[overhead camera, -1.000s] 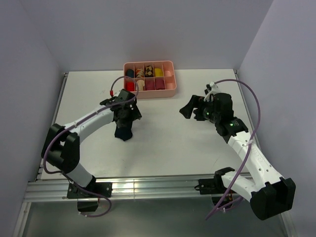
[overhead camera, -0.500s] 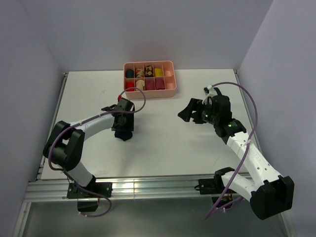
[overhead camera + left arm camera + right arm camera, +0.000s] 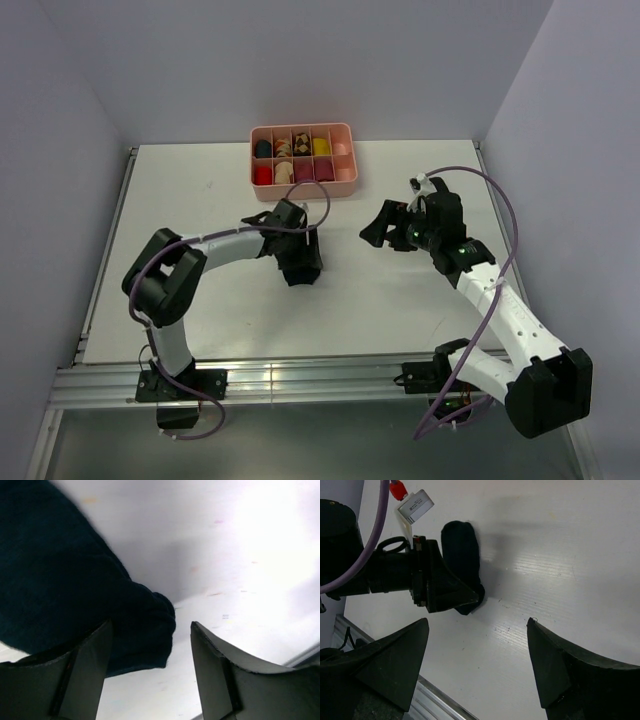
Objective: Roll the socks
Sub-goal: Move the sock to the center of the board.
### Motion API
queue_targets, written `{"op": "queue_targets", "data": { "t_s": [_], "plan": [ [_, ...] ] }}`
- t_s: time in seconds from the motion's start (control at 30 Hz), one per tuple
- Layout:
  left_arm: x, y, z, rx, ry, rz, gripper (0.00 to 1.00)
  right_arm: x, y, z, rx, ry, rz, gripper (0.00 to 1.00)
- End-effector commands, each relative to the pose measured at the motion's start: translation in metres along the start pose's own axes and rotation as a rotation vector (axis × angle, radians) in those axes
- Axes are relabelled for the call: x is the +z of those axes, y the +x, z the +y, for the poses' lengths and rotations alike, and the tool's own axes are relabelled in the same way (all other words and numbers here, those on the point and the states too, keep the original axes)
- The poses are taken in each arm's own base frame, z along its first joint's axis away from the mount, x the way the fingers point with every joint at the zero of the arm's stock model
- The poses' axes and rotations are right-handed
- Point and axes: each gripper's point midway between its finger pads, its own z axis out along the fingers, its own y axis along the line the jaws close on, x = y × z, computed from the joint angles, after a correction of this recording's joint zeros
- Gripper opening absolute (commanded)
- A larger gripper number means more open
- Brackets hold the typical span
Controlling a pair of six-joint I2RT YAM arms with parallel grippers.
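There is one short black sock of soft knitted fabric point(image 3: 303, 270), and close up it reads as a very dark blue point(image 3: 60, 580). It lies stretched out fairly flat rather than bunched into a lump, with a rounded end poking out point(image 3: 461, 550). It rests on the white table point(image 3: 380, 300) a little left of the middle. The left gripper point(image 3: 151, 630) partly covers it, and the rounded end presses against one finger but stays clear of the other.
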Motion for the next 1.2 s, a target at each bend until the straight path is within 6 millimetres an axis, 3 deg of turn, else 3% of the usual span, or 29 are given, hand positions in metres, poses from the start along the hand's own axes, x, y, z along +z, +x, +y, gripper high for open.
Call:
{"op": "queue_targets", "data": {
  "t_s": [0.0, 0.13, 0.23, 0.27, 0.4, 0.47, 0.53, 0.73, 0.8, 1.0, 1.17],
  "plan": [
    [-0.007, -0.023, -0.041, -0.029, 0.109, -0.036, 0.70, -0.003, -0.014, 0.009, -0.035, -0.012, -0.031, 0.86],
    [-0.038, -0.054, -0.028, 0.132, -0.007, -0.170, 0.70, -0.003, -0.013, 0.007, -0.040, -0.010, -0.030, 0.86],
    [-0.054, -0.059, -0.006, 0.275, -0.108, -0.228, 0.69, -0.001, -0.009, 0.005, -0.034, -0.013, -0.025, 0.85],
    [-0.053, -0.053, 0.004, 0.313, -0.132, -0.220, 0.69, 0.000, -0.009, 0.004, -0.030, -0.012, -0.026, 0.85],
    [-0.061, -0.048, 0.013, 0.563, -0.169, -0.264, 0.66, 0.001, -0.006, 0.002, -0.028, -0.011, -0.028, 0.85],
    [-0.054, -0.033, 0.015, 0.628, -0.164, -0.245, 0.65, 0.001, -0.004, 0.001, -0.026, -0.005, -0.028, 0.85],
    [-0.046, -0.033, 0.019, 0.644, -0.180, -0.249, 0.63, 0.001, -0.003, -0.001, -0.021, 0.000, -0.027, 0.85],
    [-0.026, -0.061, 0.008, 0.679, -0.194, -0.325, 0.59, 0.002, 0.002, -0.003, -0.012, 0.005, -0.020, 0.84],
    [-0.010, -0.061, 0.011, 0.678, -0.201, -0.305, 0.58, 0.003, 0.003, -0.005, -0.012, 0.009, -0.016, 0.84],
    [0.022, -0.051, 0.031, 0.506, -0.274, -0.238, 0.50, 0.005, 0.005, -0.009, -0.014, 0.027, -0.009, 0.84],
    [0.036, -0.047, 0.023, 0.359, -0.262, -0.207, 0.46, 0.006, 0.006, -0.012, -0.017, 0.034, -0.006, 0.84]
  ]
}}
